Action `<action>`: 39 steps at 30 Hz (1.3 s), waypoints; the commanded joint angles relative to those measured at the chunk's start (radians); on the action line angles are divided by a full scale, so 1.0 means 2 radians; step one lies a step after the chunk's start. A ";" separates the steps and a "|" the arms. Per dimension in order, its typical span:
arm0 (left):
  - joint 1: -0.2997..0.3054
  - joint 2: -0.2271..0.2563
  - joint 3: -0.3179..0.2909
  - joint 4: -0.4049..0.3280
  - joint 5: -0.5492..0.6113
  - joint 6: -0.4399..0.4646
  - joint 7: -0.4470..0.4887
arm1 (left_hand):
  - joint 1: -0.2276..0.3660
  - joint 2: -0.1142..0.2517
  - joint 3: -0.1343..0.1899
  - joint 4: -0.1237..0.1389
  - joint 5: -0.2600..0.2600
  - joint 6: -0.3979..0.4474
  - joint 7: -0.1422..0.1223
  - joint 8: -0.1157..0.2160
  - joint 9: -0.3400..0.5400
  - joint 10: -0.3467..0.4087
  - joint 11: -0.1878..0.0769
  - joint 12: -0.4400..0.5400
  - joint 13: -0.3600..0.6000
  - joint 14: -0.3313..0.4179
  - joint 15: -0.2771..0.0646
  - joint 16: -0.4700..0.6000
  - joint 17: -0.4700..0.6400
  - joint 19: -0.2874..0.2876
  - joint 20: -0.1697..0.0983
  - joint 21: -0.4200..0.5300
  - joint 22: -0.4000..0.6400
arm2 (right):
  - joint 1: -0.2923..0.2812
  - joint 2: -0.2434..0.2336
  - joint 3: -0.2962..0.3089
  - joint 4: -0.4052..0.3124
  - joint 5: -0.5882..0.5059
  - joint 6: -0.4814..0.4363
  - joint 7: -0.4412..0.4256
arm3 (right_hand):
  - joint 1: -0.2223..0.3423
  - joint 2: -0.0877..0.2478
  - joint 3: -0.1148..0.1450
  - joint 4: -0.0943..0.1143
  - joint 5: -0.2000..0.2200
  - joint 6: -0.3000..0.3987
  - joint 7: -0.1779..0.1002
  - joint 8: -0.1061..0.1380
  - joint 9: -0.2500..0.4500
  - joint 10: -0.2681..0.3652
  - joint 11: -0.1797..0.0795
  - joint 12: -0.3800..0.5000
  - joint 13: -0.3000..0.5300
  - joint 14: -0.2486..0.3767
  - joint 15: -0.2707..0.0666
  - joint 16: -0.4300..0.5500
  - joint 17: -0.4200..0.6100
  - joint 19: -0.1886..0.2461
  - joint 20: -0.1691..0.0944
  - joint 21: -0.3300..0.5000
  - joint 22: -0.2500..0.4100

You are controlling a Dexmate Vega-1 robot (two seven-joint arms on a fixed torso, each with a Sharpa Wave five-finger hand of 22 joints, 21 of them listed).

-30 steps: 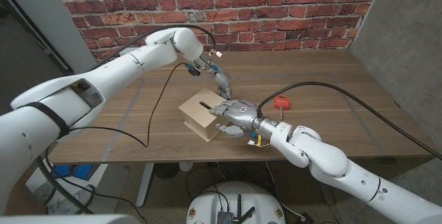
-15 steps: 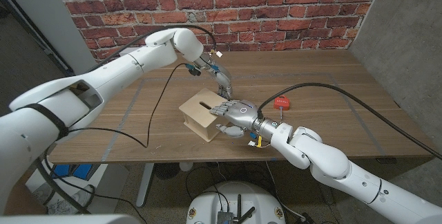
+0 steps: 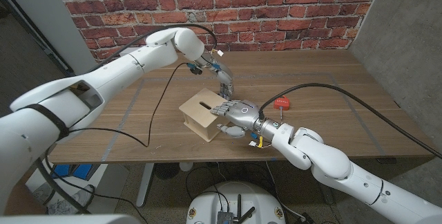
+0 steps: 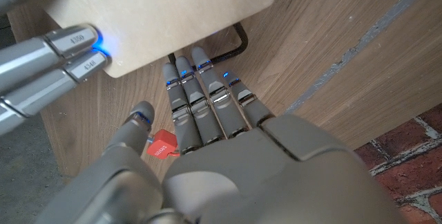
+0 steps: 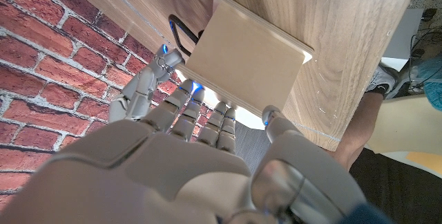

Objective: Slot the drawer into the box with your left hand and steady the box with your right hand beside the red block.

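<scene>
Box (image 3: pixel 202 117) sits near the desk's (image 3: pixel 331 106) front edge, drawer apparently already in. Left hand (image 3: pixel 222 80) hovers just behind it, fingers mostly curled, holding nothing. Right hand (image 3: pixel 233 113) grips the box's right side, fingers over the top. Red block (image 3: pixel 281 103) lies just right of that wrist. Black cable (image 3: pixel 159 106) trails left; a snag could tug the box askew.

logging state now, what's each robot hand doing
Left robot hand: mostly closed, holding nothing, fingertips behind the box.
Right robot hand: holds the box, fingers on top and thumb on its side.
</scene>
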 commanded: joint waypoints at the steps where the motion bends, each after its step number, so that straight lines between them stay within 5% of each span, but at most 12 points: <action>1: -0.005 -0.010 0.000 0.015 0.010 -0.008 0.017 | -0.007 0.001 0.005 0.000 0.000 -0.001 0.000 0.000 0.001 -0.002 -0.001 -0.001 0.000 -0.003 -0.045 -0.002 0.000 -0.002 -0.081 0.001 0.001 | -0.001 -0.002 0.003 0.000 0.005 0.002 -0.008 | 0.008 0.012 0.002 -0.006 -0.001 0.002 0.000 -0.001 0.001 0.003 0.000 -0.002 0.001 0.002 -0.068 0.003 0.001 0.004 -0.069 0.002 0.001; 22: -0.013 -0.022 -0.001 0.048 0.016 -0.004 0.048 | -0.009 -0.001 0.009 -0.002 0.000 -0.010 -0.002 0.000 0.001 -0.010 -0.001 -0.001 0.000 -0.010 -0.044 -0.002 0.000 -0.001 -0.080 0.001 0.001 | -0.004 -0.007 0.012 -0.005 0.017 0.004 -0.018 | 0.025 0.013 0.006 -0.021 0.000 -0.018 0.002 -0.008 0.001 -0.005 -0.001 -0.004 0.001 -0.006 -0.067 -0.002 -0.002 0.004 -0.070 0.001 0.001; 39: 0.003 -0.009 -0.017 0.027 0.014 0.023 0.083 | -0.011 -0.006 0.014 -0.008 0.000 -0.025 -0.001 -0.001 0.001 -0.031 0.003 -0.003 0.000 -0.029 -0.044 -0.004 -0.001 -0.002 -0.080 0.001 0.001 | -0.006 -0.013 0.032 -0.008 0.036 -0.001 -0.032 | 0.031 0.013 0.004 -0.025 0.000 -0.018 0.003 -0.005 0.001 -0.007 0.000 -0.004 0.001 -0.007 -0.067 -0.002 -0.003 0.013 -0.067 0.004 0.001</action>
